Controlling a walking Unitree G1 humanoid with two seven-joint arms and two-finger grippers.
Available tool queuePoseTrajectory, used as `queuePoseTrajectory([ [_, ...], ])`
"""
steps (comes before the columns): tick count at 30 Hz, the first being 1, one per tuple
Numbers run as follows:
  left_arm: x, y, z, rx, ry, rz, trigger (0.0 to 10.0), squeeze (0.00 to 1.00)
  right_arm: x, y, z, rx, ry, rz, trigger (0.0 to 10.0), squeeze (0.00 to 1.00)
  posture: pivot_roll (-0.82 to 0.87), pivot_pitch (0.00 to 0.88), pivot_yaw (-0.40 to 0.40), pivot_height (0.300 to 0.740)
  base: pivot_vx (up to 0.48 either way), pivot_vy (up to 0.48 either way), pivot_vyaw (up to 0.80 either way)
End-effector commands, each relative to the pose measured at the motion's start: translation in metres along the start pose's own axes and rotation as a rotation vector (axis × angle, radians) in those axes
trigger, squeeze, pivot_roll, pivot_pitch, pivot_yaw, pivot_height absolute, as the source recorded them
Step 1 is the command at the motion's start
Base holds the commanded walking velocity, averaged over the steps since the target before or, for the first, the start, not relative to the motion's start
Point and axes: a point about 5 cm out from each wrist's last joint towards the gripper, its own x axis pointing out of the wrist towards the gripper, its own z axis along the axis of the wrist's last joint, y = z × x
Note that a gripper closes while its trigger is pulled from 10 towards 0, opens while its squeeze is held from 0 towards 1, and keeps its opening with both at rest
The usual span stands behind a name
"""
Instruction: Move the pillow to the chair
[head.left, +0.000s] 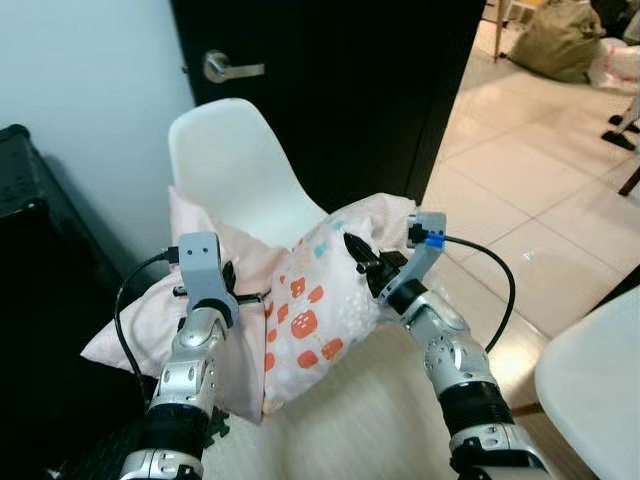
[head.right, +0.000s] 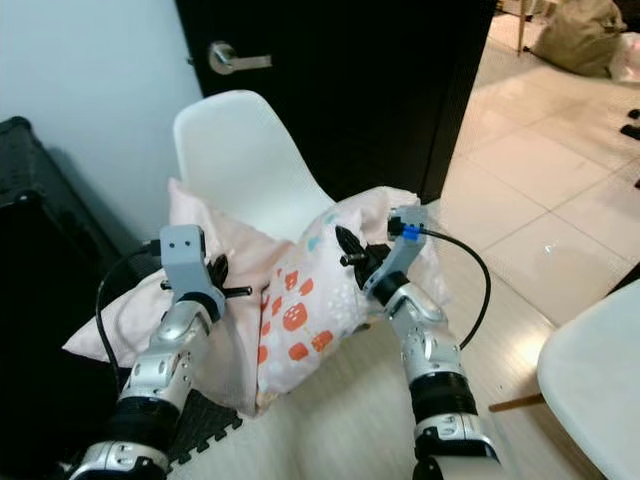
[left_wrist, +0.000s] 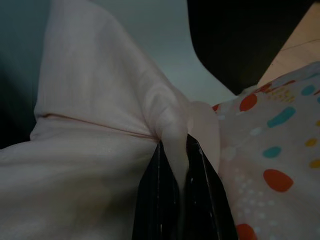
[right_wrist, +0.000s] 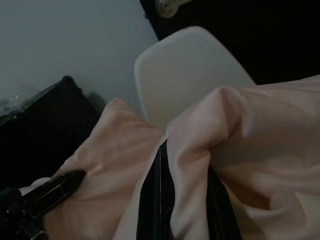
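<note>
A pale pink pillow (head.left: 310, 320) with red, teal and yellow printed shapes is folded up in front of a white shell chair (head.left: 235, 160), hanging over its seat. My left gripper (head.left: 232, 285) is shut on the pillow's plain pink side; a fold of fabric is pinched between its fingers (left_wrist: 150, 200). My right gripper (head.left: 362, 262) is shut on the pillow's upper right edge, with cloth bunched between its fingers (right_wrist: 155, 200). The chair's back (right_wrist: 190, 70) rises behind the pillow; its seat is hidden under the cloth.
A black door (head.left: 350, 90) with a silver lever handle (head.left: 225, 68) stands behind the chair. A black case (head.left: 40, 260) sits at the left against a pale wall. Another white chair's edge (head.left: 595, 380) is at the right. Tiled floor (head.left: 540, 170) opens to the right rear.
</note>
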Motion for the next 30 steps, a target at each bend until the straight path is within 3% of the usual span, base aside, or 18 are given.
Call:
queuePoseTrajectory([
  [1,0.0023,-0.0111,0.0123,0.018,-0.059,-0.057,10.0,0.00,0.0073,0.0096,0.0032,0.003,-0.025,0.046,10.0,0.00,-0.02,0.053,0.018,0.740,0.352,0.000,0.00],
  [16,0.0013,-0.0115,0.0111,0.021,-0.055,-0.061,10.0,0.00,0.0068,0.0112,0.0027,0.007,-0.030,0.053,10.0,0.00,-0.02,0.060,0.020,0.740,0.361,0.000,0.00],
  [23,0.0007,-0.0140,0.0119,0.026,-0.060,-0.073,10.0,0.00,0.0055,0.0095,0.0032,0.019,-0.038,0.049,10.0,0.00,-0.02,0.062,0.022,0.740,0.368,0.000,0.78],
  [30,0.0001,-0.0173,0.0112,0.031,-0.058,-0.088,10.0,0.00,0.0051,0.0037,0.0017,0.031,-0.027,-0.010,10.0,0.00,-0.02,0.067,0.028,0.740,0.369,0.000,0.00],
])
